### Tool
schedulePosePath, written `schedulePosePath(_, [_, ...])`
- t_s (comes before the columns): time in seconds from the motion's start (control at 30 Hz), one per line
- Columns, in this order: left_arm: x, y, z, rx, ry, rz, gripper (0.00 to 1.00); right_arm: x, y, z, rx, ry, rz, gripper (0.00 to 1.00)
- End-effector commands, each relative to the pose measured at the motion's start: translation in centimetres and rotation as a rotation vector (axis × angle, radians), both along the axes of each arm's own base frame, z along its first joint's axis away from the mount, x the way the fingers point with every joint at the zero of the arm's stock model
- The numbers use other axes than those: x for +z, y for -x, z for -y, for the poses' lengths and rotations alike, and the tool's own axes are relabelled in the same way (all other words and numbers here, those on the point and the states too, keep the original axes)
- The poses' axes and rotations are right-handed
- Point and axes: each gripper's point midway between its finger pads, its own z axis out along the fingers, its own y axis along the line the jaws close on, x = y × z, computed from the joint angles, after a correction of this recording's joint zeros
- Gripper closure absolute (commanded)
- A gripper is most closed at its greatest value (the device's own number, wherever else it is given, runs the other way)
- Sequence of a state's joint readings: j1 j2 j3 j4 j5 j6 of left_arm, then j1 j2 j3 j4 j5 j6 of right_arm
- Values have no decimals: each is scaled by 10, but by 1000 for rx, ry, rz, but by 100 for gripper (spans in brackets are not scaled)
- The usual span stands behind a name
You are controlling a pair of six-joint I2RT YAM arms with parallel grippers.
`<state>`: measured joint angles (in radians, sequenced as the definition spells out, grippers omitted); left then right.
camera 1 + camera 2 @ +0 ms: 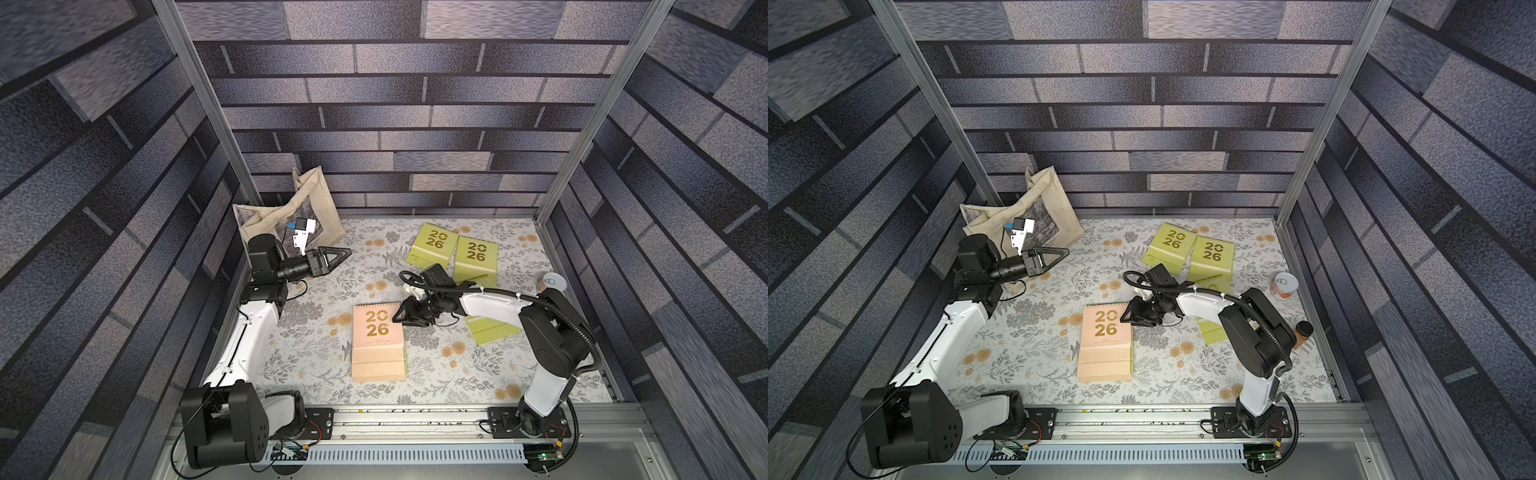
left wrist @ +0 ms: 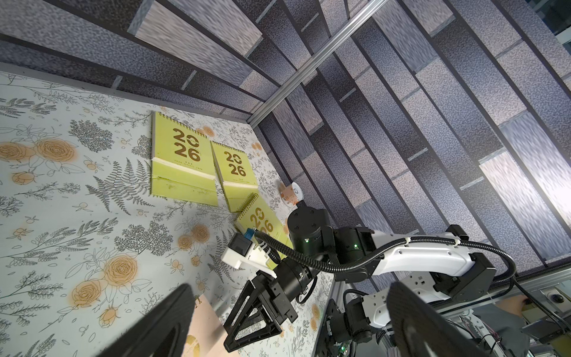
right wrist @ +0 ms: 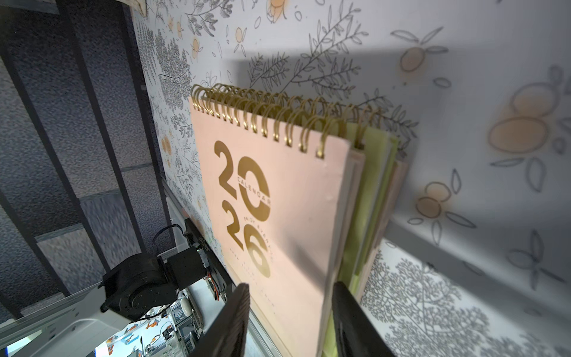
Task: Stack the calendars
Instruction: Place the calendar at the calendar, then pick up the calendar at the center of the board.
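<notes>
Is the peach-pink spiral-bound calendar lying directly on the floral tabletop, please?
No, the right wrist view shows the peach-pink spiral-bound calendar resting on a lime-green calendar stacked beneath it.

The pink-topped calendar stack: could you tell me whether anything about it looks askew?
Slightly. The stack is not flush: in the right wrist view, a green calendar and the bottom pink calendar jut out past one side edge of the top pink calendar. I see no damage.
</notes>
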<state>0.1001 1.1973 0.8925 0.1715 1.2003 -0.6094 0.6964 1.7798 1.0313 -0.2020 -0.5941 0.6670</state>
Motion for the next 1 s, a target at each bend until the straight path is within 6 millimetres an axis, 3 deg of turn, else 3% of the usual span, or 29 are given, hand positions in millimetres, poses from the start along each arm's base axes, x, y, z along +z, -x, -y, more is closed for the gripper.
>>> schedulePosePath(0.0, [-2, 1, -1, -4, 5, 0, 0, 12, -2, 7, -6, 49, 51, 54])
schedulePosePath(0.23, [-4, -3, -2, 5, 4, -18, 0, 30, -9, 32, -20, 110, 150, 49])
schedulePosePath(0.3, [-5, -5, 0, 9, -2, -24, 0, 51, -22, 36, -34, 89, 196, 48])
schedulePosePath(0.43, [-12, -16, 16, 16, -67, -48, 0, 68, -41, 65, -83, 75, 218, 38])
schedulePosePath(0.67, [-27, -60, 68, -19, -130, -115, 0, 92, -74, 122, -166, 128, 296, 18])
schedulePosePath(0.83, [-56, -94, 116, -2, -96, -216, 0, 90, -96, 177, -255, 186, 314, 15])
schedulePosePath(0.97, [-83, -100, 169, -17, -101, -279, 0, 80, -111, 219, -338, 202, 290, 15])
